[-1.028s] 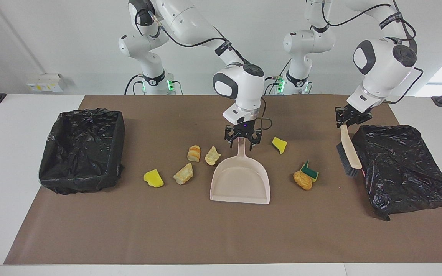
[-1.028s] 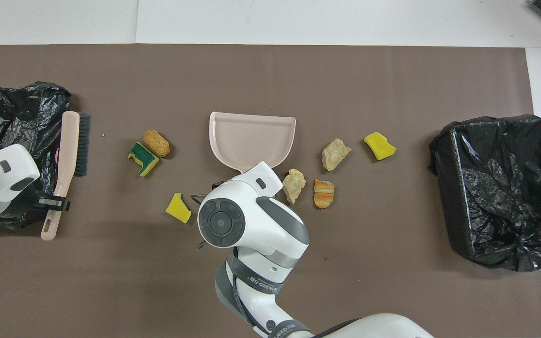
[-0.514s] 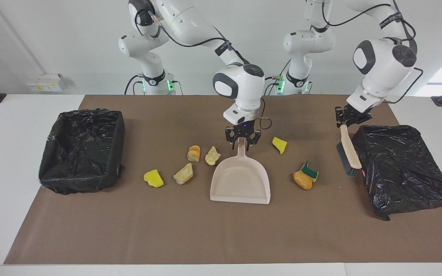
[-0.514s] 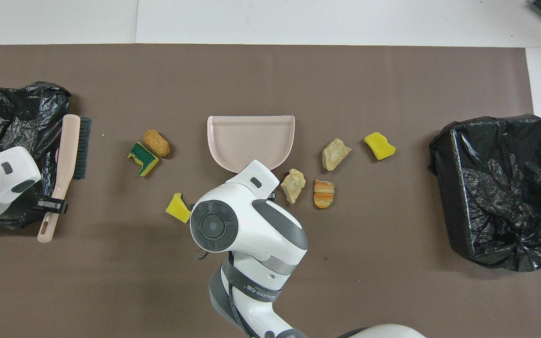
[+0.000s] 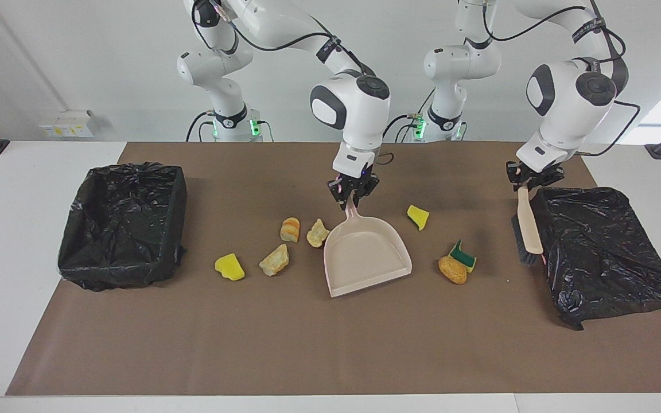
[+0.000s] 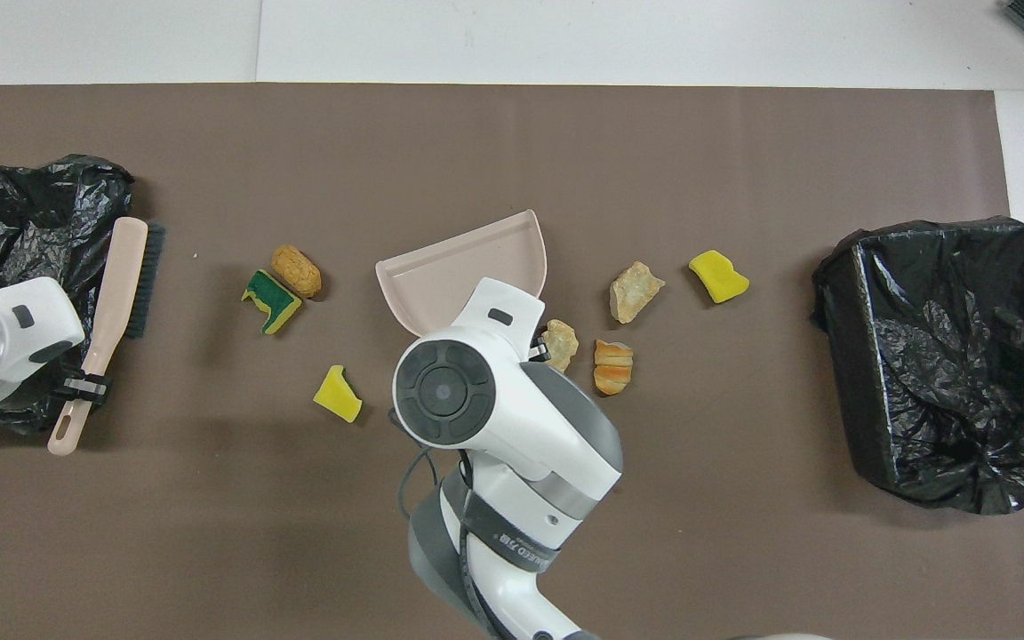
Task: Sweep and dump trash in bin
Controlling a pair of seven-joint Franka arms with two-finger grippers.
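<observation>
My right gripper (image 5: pixel 353 198) is shut on the handle of the pink dustpan (image 5: pixel 365 258), which is tilted with its mouth low on the mat; in the overhead view my wrist hides the handle of the dustpan (image 6: pixel 468 262). My left gripper (image 5: pixel 528 182) is shut on the handle of the brush (image 5: pixel 525 229), bristles down, beside the crumpled black bag (image 5: pixel 600 252). Trash lies around the pan: a tan lump (image 5: pixel 318 233), orange bread (image 5: pixel 290 229), another tan lump (image 5: pixel 274 260) and a yellow sponge (image 5: pixel 229 267) toward the right arm's end. A yellow chunk (image 5: pixel 418 217), a green-backed sponge (image 5: pixel 463 255) and a bread piece (image 5: pixel 452 269) lie toward the left arm's end.
A black-lined bin (image 5: pixel 124 223) stands at the right arm's end of the brown mat (image 5: pixel 330 344); it also shows in the overhead view (image 6: pixel 948 356). The crumpled bag (image 6: pixel 23 213) lies at the left arm's end.
My right gripper has risen and turned the dustpan, its mouth swinging toward the left arm's end. My left gripper has turned the brush a little and shifted it slightly.
</observation>
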